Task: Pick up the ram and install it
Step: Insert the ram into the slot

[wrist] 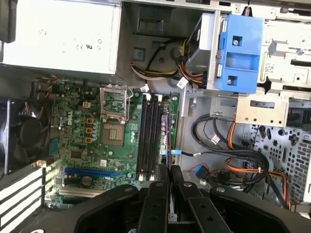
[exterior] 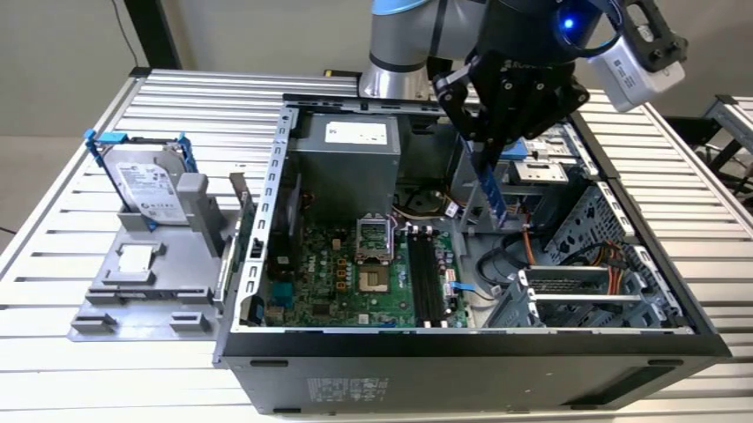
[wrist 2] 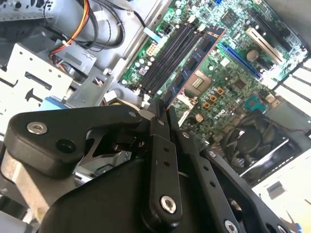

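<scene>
Ram (exterior: 491,189) hangs tilted in the exterior view, clenched at its upper end by the gripper (exterior: 479,141). It is above the far right part of the open computer case (exterior: 280,176), and the motherboard's (exterior: 341,273) black slots (exterior: 426,282) lie nearer. A hard drive (exterior: 153,185) stands well apart at the exterior view's left.

In the second wrist view the gripper (wrist 2: 163,109) grasps the ram (wrist 2: 194,63), which juts out over the board beside the slots (wrist 2: 165,60).

In the first wrist view the ram (wrist: 167,133) shows edge-on alongside the slots (wrist: 148,136), held by the gripper (wrist: 170,170).
</scene>
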`<state>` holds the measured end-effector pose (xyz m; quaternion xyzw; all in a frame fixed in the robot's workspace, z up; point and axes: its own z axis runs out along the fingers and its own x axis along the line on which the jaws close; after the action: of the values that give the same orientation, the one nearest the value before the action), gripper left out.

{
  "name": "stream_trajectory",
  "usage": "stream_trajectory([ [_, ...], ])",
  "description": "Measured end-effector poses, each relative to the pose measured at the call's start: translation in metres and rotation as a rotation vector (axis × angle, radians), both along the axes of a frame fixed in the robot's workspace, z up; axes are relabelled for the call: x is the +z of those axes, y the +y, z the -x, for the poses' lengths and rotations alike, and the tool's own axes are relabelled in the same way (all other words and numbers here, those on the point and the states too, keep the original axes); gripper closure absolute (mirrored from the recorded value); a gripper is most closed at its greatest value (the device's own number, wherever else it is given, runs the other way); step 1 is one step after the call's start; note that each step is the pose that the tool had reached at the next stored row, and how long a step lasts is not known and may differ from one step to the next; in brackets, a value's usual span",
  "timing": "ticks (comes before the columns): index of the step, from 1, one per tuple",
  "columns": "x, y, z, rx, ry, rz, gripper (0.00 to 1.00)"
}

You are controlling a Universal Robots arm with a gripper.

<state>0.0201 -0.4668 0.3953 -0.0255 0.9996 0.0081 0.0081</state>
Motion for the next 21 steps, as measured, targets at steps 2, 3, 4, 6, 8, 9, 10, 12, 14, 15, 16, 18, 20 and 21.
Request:
stream_trajectory([
  [2, 0.0000, 0.0000, -0.0001, -0.018, 0.0000, 0.0000, 1.00],
  [3, 0.0000, 0.0000, -0.0002, -0.026, 0.0001, 0.0000, 1.00],
  [4, 0.0000, 0.0000, -0.0003, -0.035, 0.0002, 0.0000, 1.00],
  [6, 0.0000, 0.0000, -0.0005, -0.050, 0.0003, 0.0001, 1.00],
  [8, 0.0000, 0.0000, -0.0006, -0.065, 0.0004, 0.0000, 1.00],
  [9, 0.0000, 0.0000, -0.0007, -0.072, 0.0005, 0.0001, 1.00],
  [10, 0.0000, 0.0000, -0.0008, -0.078, 0.0006, 0.0001, 1.00],
  [12, 0.0000, 0.0000, -0.0009, -0.082, 0.0006, 0.0001, 1.00],
  [14, 0.0000, 0.0000, -0.0009, -0.082, 0.0006, 0.0000, 1.00],
  [15, 0.0000, 0.0000, -0.0009, -0.082, 0.0006, 0.0001, 1.00],
  [16, 0.0000, 0.0000, -0.0009, -0.082, 0.0007, 0.0001, 1.00],
  [18, -0.0001, 0.0000, -0.0009, -0.083, 0.0007, 0.0001, 1.00],
  [20, -0.0008, 0.0001, -0.0016, -0.082, 0.0008, 0.0002, 1.00],
  [21, -0.0013, 0.0000, -0.0020, -0.080, 0.0009, 0.0002, 1.00],
])
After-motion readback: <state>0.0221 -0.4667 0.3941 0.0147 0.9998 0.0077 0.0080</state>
